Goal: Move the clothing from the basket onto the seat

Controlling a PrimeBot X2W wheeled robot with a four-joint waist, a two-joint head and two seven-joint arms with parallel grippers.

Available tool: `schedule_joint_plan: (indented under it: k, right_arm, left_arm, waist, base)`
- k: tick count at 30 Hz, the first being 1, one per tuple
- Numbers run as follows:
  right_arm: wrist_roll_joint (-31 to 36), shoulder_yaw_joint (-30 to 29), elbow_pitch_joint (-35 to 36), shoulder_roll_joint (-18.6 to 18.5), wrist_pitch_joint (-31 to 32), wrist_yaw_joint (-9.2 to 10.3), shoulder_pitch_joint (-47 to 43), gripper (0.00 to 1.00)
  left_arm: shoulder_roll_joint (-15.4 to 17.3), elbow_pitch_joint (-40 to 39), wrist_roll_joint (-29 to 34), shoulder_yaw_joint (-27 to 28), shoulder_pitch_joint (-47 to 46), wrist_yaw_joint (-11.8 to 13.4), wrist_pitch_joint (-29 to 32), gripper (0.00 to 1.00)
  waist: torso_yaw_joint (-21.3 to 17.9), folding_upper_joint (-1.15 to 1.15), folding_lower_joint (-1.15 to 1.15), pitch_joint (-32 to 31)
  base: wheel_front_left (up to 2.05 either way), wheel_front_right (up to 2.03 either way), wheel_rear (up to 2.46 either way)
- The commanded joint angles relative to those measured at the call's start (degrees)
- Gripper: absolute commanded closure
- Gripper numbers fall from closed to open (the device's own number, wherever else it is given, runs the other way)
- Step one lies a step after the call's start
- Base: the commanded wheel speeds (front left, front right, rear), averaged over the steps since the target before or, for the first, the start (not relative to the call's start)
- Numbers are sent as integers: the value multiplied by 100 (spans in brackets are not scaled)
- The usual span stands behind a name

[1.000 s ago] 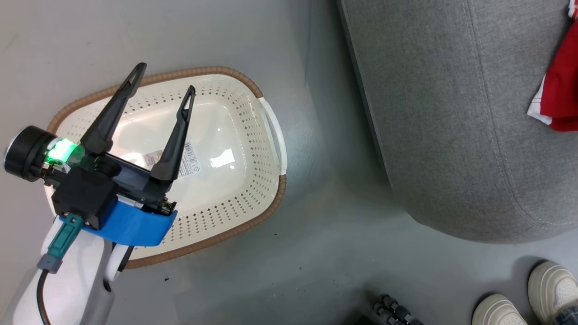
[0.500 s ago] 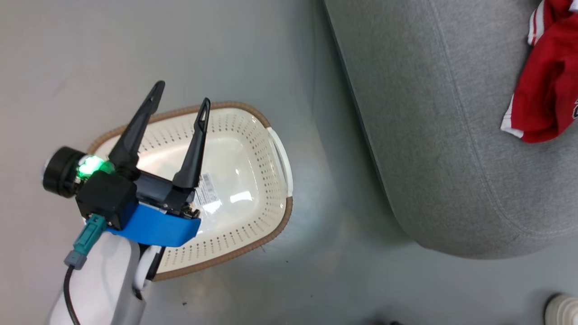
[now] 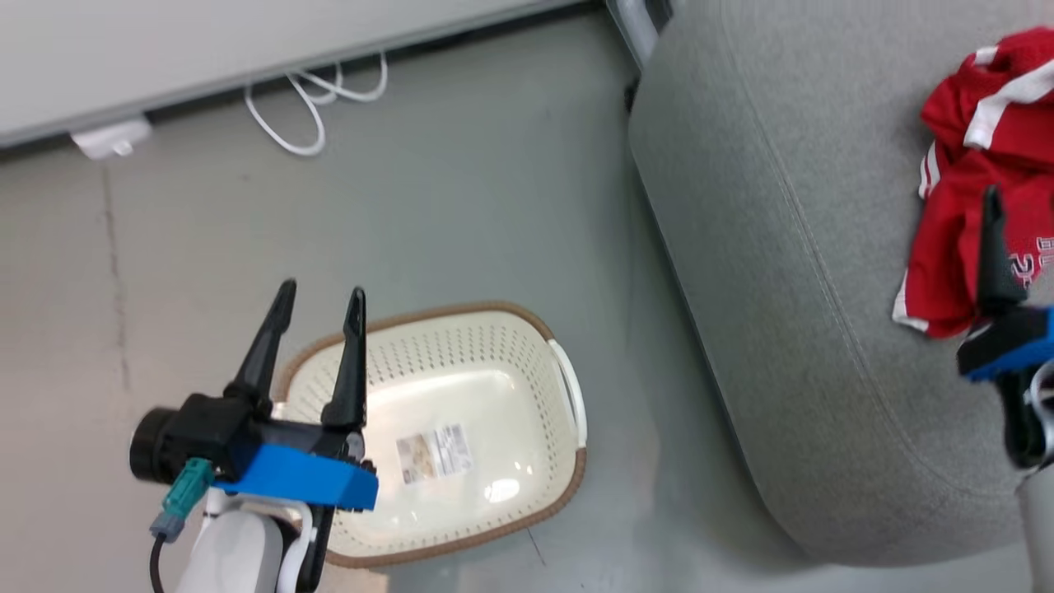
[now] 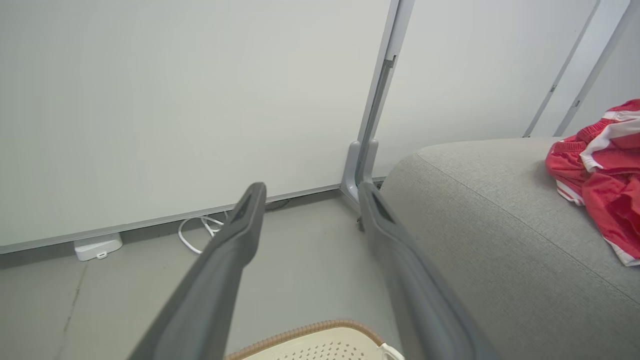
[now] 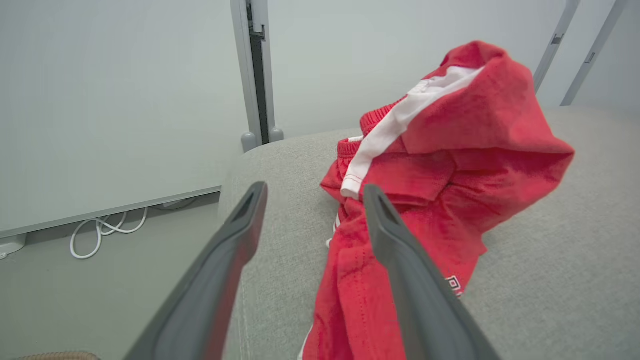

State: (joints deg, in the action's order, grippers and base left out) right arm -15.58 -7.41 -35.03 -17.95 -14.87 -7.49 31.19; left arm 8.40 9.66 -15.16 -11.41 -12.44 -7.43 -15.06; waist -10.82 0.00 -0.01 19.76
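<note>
Grey floor (image 3: 461, 206): basket (image 3: 568, 486) holds just label (image 3: 432, 453); clothes (image 3: 955, 247) heaped on sofa (image 3: 782, 247), right. Left gripper (image 3: 321, 292), right gripper (image 5: 315, 189) both spread, gripping nothing. Likely drop done.

The head camera has tilted up, so the wall's foot and a white cable (image 3: 284, 142) come into view and the shoes drop out. The right gripper (image 5: 315, 190) now appears at the right edge, jaws apart, over the red clothing (image 3: 947, 247), more of which shows on the sofa (image 3: 782, 247).

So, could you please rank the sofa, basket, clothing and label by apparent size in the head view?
1. Sofa, largest.
2. Basket.
3. Clothing, partly cropped by the picture's edge.
4. Label, smallest.
</note>
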Motion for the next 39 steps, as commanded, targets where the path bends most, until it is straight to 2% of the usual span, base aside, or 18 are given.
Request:
schedule_joint_plan:
  k: [1,10,19,27,39]
  right_arm:
    - [77,27,131,79,11,-1,-251,0]
    - [332,235,1322,666,392,-1,-1573,0]
    - [592,152,2239,1215,765,-1,-2633,0]
    - [560,288,2445,1411,883,-1,-3038,0]
    - [521,329,2500,1474,937,-1,-3080,0]
  left_arm:
    - [-45,94,-22,68,135,-5,-17,0]
    - [-210,539,-87,517,724,-5,-18,0]
    - [-253,855,-221,616,1037,-5,-18,0]
    - [-203,998,-331,637,1153,-5,-18,0]
    - [-197,1114,-420,578,1107,-5,-18,0]
  waist:
    - [346,0,1,-576]
    - [737,0,1,-1417]
    - [1113,0,1,-1787]
    - [1195,0,1,-1916]
    - [1200,0,1,-2000]
  base:
    - [0,0,0]
    - [0,0,0]
    - [0,0,0]
    - [0,0,0]
    - [0,0,0]
